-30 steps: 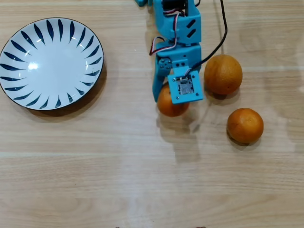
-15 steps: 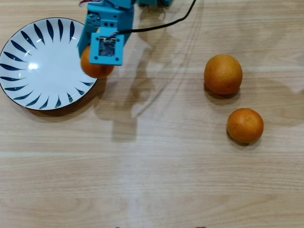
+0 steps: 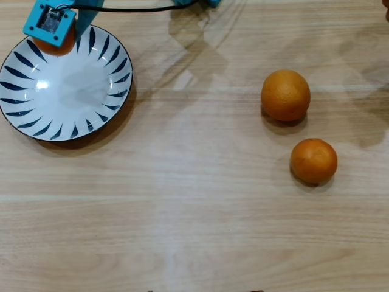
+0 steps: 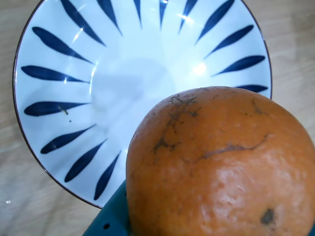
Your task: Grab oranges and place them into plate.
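Note:
My teal gripper (image 3: pixel 56 41) is shut on an orange (image 3: pixel 61 45) and holds it over the far left rim of the white plate with dark blue strokes (image 3: pixel 91 109). In the wrist view the held orange (image 4: pixel 221 162) fills the lower right, with the empty plate (image 4: pixel 98 73) below it and a teal finger (image 4: pixel 110 219) at the bottom edge. Two more oranges lie on the wooden table at the right in the overhead view: a larger one (image 3: pixel 285 95) and a smaller one (image 3: pixel 313 160) in front of it.
A black cable (image 3: pixel 140 8) runs along the top edge of the overhead view by the arm's base. The light wooden table (image 3: pixel 194 213) stretches between the plate and the two loose oranges.

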